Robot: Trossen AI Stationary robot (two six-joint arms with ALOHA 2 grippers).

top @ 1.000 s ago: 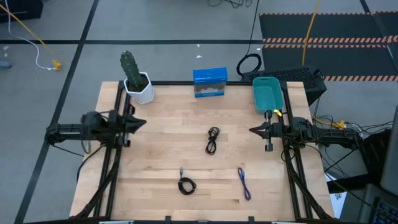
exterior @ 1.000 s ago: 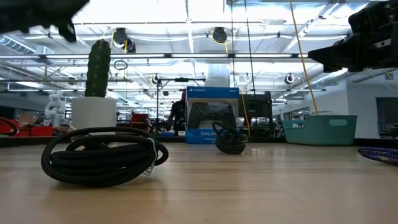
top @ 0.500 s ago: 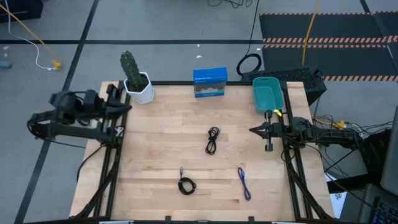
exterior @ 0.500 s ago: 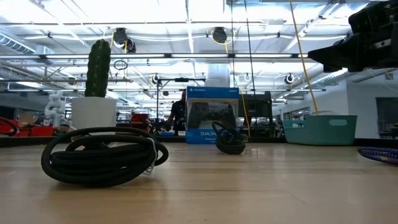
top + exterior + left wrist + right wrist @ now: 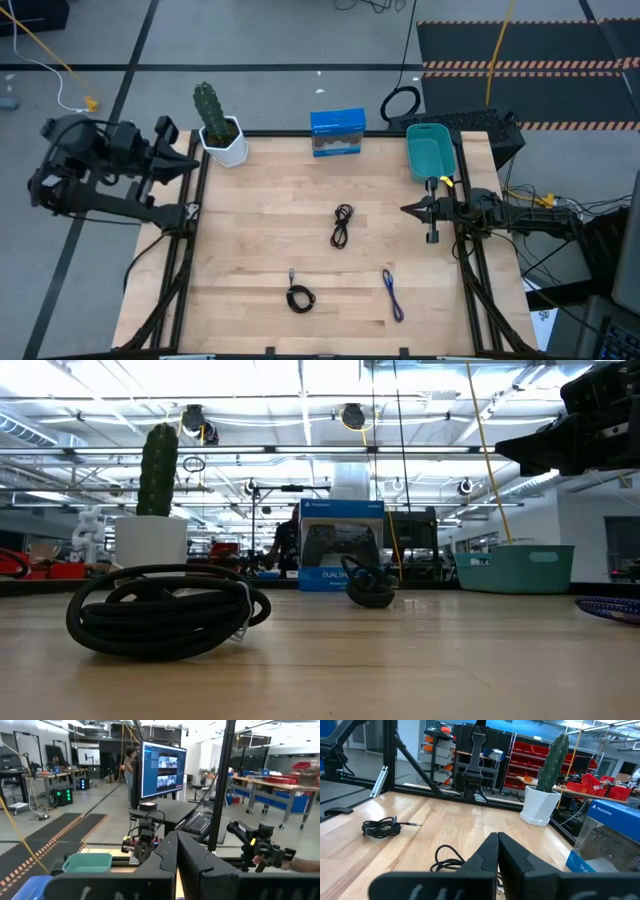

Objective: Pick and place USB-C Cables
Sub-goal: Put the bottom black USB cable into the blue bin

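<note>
Three USB-C cables lie loose on the wooden table. A black one is at mid-table, a coiled black one is near the near edge, and a blue-purple one lies to its right. In the low view the coil is closest, the other black cable is behind it, and the blue-purple one is at the right margin. My left gripper is shut, raised over the table's left edge. My right gripper is shut, hovering above the right side, near the teal bin. Its wrist view shows both black cables ahead.
A potted cactus stands at the far left corner and a blue boxed controller at the far edge's middle. A large black cable ring lies on the floor beyond the table. Bare wood lies between the cables. A person's hand shows in the room.
My left arm has swung away from the table, toward its left and far edges and upward, leaving the low view. Its gripper now stands over the left edge. The cables and my right arm have kept still.
</note>
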